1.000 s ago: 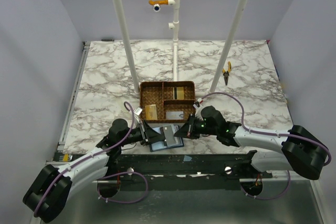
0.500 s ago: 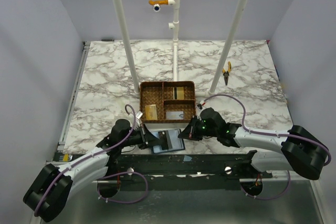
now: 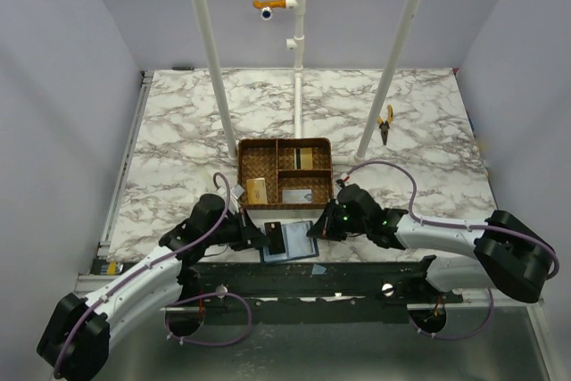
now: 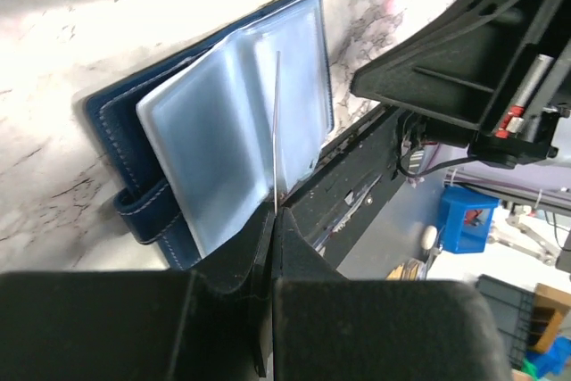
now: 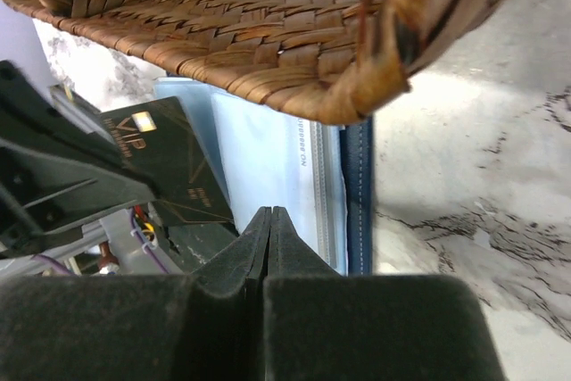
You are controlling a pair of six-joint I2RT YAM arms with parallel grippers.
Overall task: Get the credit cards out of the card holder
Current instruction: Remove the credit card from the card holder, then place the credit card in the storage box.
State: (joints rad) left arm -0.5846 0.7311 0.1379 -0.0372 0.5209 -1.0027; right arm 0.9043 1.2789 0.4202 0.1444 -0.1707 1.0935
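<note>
Lying open on the marble table, the card holder sits just in front of the wicker tray, on the tray's near side by the table edge. Its navy cover is flat on the marble and its pale clear sleeves are fanned upward.

A dark card with gold print stands over the holder's left half, on the near-left side of the tray. The left wrist view shows it edge-on as a thin line running down into the fingers. The left gripper has its fingers pressed together on the lower edge of this card, so the card is clamped between them.

The right gripper hangs just below the tray's near-right corner, over the holder's pale sleeves and beside the navy stitched edge. Its fingers are closed against each other. Whether they pinch a sleeve cannot be told.

Inside the tray, a gold card lies in the left compartment. A second gold card lies in the far-right compartment, and a greyish card lies in the near-right one.

Yellow-handled pliers lie on the marble well beyond the tray, to its far right.
</note>
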